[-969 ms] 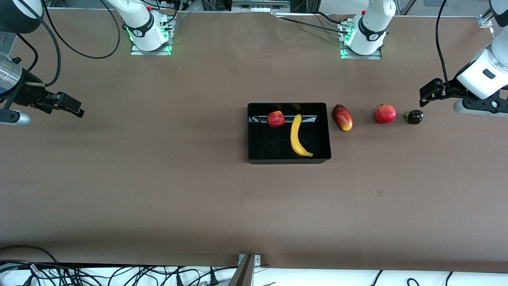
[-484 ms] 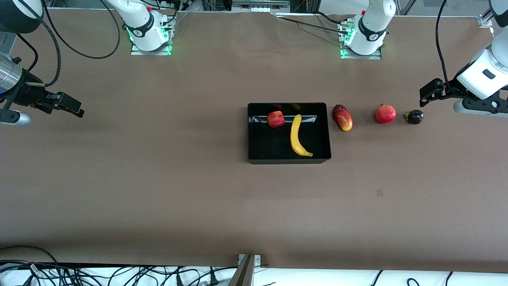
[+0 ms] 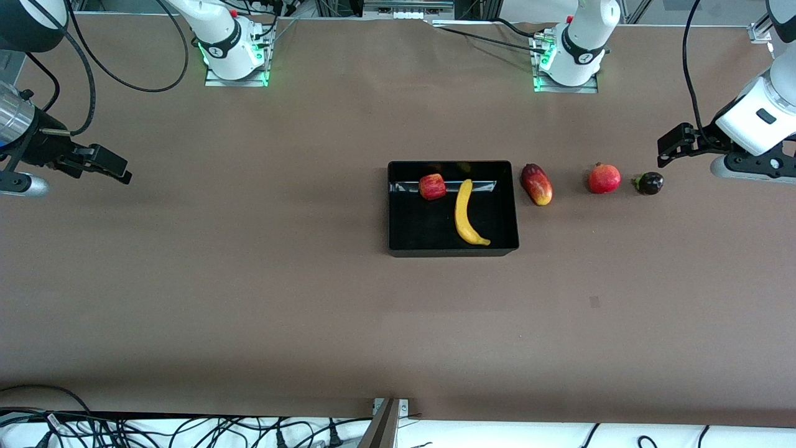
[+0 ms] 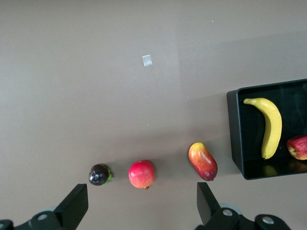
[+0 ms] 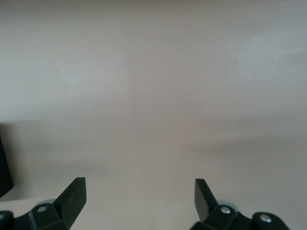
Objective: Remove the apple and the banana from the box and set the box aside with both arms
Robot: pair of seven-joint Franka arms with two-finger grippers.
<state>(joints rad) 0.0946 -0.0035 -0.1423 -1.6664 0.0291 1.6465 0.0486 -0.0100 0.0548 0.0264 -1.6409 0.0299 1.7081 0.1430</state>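
Note:
The black tray (image 3: 453,251) sits mid-table. In it lie the small red apple (image 3: 432,186) and the yellow banana (image 3: 465,215). The left wrist view shows the tray (image 4: 233,129), the banana (image 4: 271,124) and the apple (image 4: 298,146) too. My left gripper (image 3: 670,147) is open and empty, up over the table at the left arm's end, close to a dark purple fruit; its own view (image 4: 139,203) shows nothing between the jaws. My right gripper (image 3: 115,169) is open and empty over bare table at the right arm's end, also in its own view (image 5: 138,199).
A mango-like fruit (image 3: 536,184), a pomegranate (image 3: 604,178) and a dark purple fruit (image 3: 649,183) lie in a row from the tray toward the left arm's end. The left wrist view shows them too (image 4: 203,161) (image 4: 142,174) (image 4: 100,174).

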